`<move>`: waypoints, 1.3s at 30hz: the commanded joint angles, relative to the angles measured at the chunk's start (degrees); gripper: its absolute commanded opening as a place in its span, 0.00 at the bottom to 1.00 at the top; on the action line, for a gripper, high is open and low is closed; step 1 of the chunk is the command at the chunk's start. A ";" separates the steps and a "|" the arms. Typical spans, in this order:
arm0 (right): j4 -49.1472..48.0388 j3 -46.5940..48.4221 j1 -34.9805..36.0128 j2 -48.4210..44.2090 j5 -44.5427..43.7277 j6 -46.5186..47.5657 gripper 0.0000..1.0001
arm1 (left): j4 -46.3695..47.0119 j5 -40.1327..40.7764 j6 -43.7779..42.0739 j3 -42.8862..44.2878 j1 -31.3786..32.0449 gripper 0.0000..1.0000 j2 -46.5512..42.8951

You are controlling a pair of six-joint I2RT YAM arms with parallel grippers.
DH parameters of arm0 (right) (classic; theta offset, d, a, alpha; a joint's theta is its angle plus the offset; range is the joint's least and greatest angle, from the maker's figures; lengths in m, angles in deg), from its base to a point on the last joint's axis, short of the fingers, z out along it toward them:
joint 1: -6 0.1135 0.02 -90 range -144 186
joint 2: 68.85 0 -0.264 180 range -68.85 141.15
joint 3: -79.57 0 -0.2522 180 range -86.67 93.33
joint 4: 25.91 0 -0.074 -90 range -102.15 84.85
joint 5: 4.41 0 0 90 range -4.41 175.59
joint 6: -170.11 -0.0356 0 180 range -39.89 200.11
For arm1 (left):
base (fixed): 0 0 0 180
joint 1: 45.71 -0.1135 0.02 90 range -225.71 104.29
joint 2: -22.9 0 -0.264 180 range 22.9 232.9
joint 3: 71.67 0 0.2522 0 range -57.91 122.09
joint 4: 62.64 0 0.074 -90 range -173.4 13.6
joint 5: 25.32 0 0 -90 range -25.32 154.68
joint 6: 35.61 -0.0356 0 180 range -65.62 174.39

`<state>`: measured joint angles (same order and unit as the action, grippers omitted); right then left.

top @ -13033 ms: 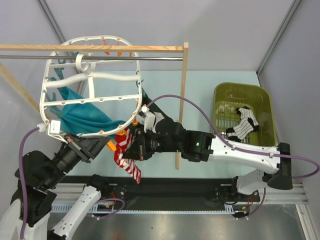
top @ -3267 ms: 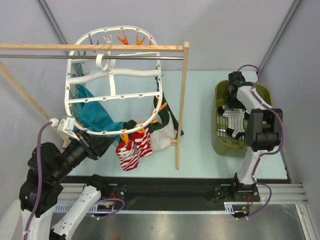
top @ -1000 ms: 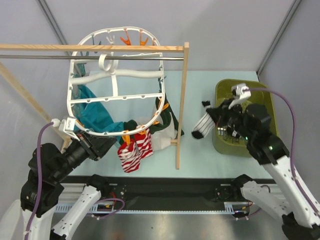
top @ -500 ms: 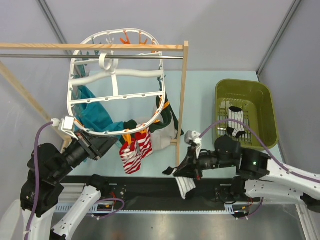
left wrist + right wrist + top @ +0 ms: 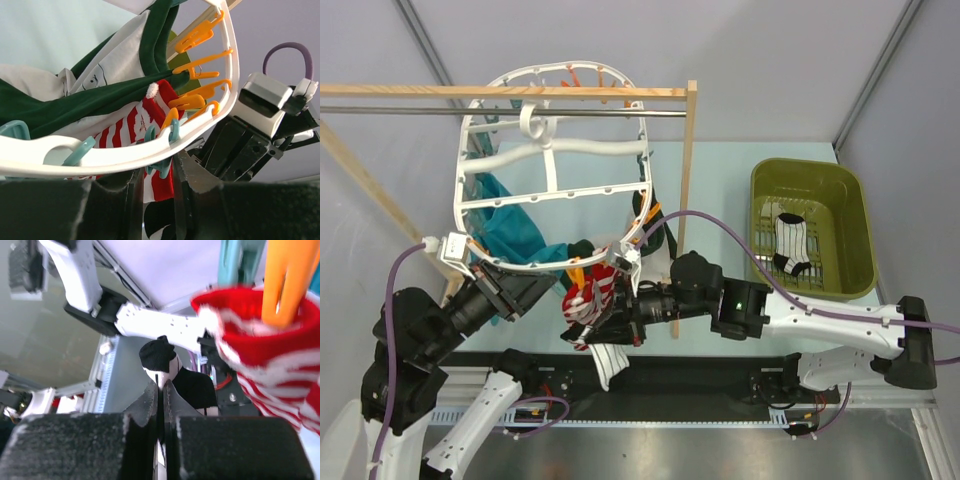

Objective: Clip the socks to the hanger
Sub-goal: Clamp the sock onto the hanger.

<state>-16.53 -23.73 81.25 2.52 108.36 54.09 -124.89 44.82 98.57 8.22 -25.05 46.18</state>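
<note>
Two grippers, both loaded.

1. Left gripper (image 5: 157, 175): the fingers (image 5: 197, 195) are drawn in tight against the near rim of the hanger (image 5: 75, 157), which crosses right at their tips. A teal clip (image 5: 162, 150) hangs off the rim just above the narrow gap. Past the tips and to the right, a row of orange clips (image 5: 200, 32) follows the rim's curve. The red-and-white socks (image 5: 165, 100) hang off that rim edge just beyond the tips, and the green-and-white garment (image 5: 75, 100) lies behind them.

2. Right gripper (image 5: 161, 390): pressed together on a black-and-white striped sock (image 5: 157, 356). Its black toe stands up beyond the fingertips, and from above the rest of it trails down on the gripper's near side. The gripper sits just under the hanger's near rim, close beside the left gripper. In its wrist view the red-and-white cuff is close on the right, with one orange clip biting its edge, so little room shows on that side.

3. Surroundings: the wooden rack post (image 5: 687, 200) stands just behind the right arm. The olive basket (image 5: 800, 165) is close behind that arm's forearm and holds a second striped sock (image 5: 790, 243). The table (image 5: 720, 190) shows between post and basket. A teal cloth (image 5: 510, 228) hangs inside the frame beyond the left gripper.
</note>
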 commanded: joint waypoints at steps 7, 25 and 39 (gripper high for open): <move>-8.62 4.74 -1.15 3.68 1.68 -3.42 0.00 | 2.17 -2.02 3.80 3.75 0.25 0.00 0.44; -13.11 1.84 -10.56 2.37 5.70 -9.57 0.00 | 2.35 -4.22 2.84 5.77 0.25 0.00 0.35; -17.06 3.77 -9.06 4.74 13.80 -16.95 0.00 | 5.07 -5.89 2.75 2.25 0.16 0.00 0.00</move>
<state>-30.17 -22.35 71.74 6.00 119.15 40.82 -124.28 44.29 100.45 10.41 -25.07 46.08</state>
